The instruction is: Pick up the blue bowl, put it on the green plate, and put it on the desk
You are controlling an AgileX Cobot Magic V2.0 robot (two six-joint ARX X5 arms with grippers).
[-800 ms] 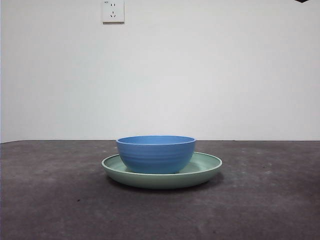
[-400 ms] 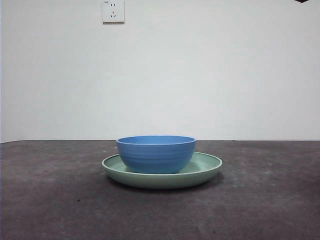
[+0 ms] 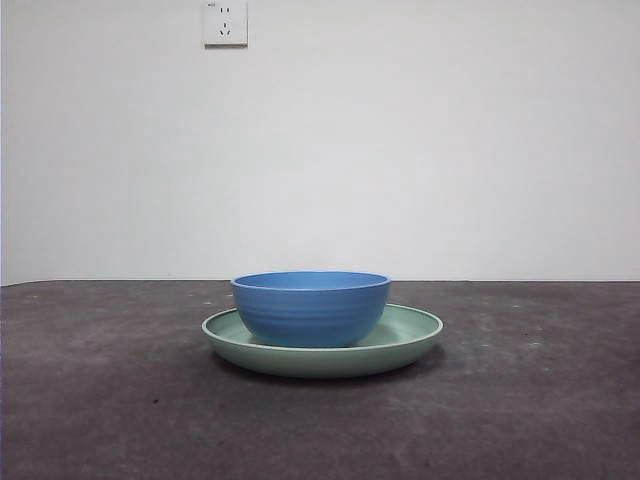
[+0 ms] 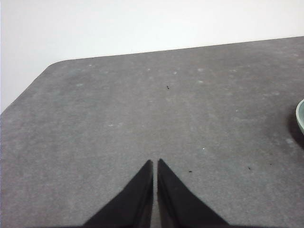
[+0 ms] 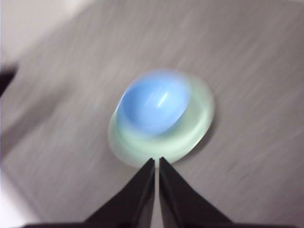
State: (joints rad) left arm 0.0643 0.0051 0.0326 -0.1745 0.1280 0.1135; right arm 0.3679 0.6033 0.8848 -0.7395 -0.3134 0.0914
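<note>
Bowl, the blue bowl (image 3: 311, 308), sat upright inside the green plate (image 3: 410, 333), a little off the plate's middle toward the left side in the front view, its ridged outer wall clear of the plate's raised rim. Plate lay flat on the desk (image 3: 100, 400), about mid-table in the front view. White wall behind, with a white wall socket (image 3: 225, 22) at the top edge. No arm showed in the front view. Right gripper (image 5: 156, 162) hung above the desk, its two black jaws pressed together with only a hairline slit between them, holding nothing; the right wrist view was motion-blurred, with the bowl (image 5: 154, 106) and plate (image 5: 194, 130) seen from above just past the jaw tips, apart from them. Left gripper (image 4: 155, 164) was over bare desk (image 4: 118, 118), well apart from the bowl, jaws likewise pressed together and holding nothing; only a sliver of the plate's rim (image 4: 300, 116) showed at the edge of the left wrist view. A few small dark specks dotted the tabletop there.
</note>
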